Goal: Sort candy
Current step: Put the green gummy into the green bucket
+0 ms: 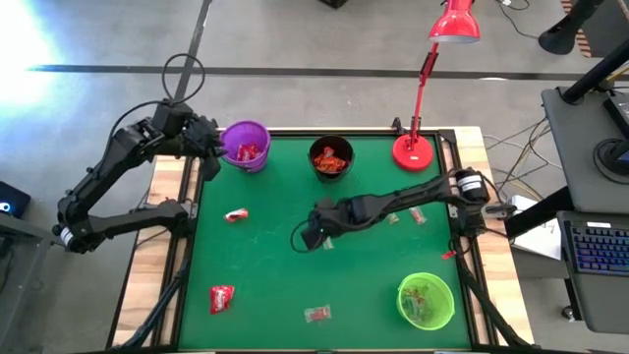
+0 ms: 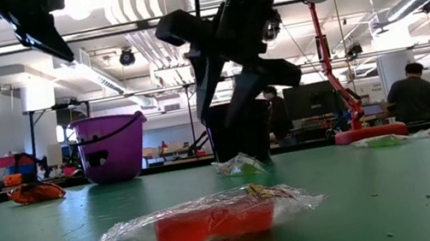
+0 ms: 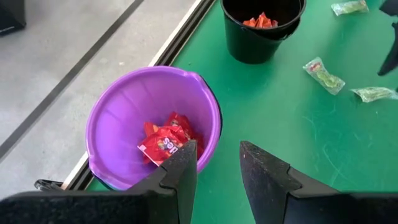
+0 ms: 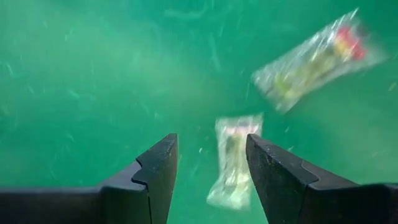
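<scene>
Two dark arms over the flat green felt tabletop [image 1: 275, 256], wrapped sweets scattered.
Round purple plastic cup [image 1: 246, 146] holds crinkly red wrappers; left pincer [image 3: 217, 171] hovers over its rim, fingers narrowly apart, empty. Right pincer [image 4: 208, 165] partly open above a clear greenish cellophane candy [image 4: 231, 162] mid-tabletop; another lies near.

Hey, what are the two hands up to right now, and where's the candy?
Right hand open above a clear-wrapped candy mid-table. Left hand open, empty, over the purple cup. Nothing in the way.
</scene>
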Controlling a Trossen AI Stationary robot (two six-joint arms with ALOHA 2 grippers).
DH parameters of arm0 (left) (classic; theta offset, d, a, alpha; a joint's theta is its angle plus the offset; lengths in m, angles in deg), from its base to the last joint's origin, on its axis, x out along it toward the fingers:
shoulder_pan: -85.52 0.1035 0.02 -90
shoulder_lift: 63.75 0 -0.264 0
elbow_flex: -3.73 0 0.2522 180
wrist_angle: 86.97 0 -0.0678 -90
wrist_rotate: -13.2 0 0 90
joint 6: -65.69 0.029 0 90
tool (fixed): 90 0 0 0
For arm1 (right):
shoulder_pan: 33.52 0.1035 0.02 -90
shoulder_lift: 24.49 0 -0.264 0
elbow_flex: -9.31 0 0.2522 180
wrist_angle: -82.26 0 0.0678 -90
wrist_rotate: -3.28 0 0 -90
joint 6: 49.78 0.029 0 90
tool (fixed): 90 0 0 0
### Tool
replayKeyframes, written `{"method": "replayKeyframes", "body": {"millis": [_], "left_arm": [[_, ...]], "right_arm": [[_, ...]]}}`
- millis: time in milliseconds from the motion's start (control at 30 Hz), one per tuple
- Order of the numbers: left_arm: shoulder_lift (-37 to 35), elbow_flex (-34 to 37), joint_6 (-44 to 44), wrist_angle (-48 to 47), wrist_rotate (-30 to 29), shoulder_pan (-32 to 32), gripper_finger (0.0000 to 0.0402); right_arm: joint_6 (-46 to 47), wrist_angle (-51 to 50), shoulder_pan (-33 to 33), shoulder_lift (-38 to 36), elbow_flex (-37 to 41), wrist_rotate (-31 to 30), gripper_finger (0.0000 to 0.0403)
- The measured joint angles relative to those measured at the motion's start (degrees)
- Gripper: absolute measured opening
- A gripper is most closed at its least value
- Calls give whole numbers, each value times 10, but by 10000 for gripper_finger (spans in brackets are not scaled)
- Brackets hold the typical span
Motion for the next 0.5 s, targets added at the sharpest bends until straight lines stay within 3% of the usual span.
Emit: {"method": "replayKeyframes", "body": {"millis": [500], "left_arm": [[-6,0,0,-8,1,0,105]], "right_arm": [[26,-5,27,60,0,-3,184]]}}
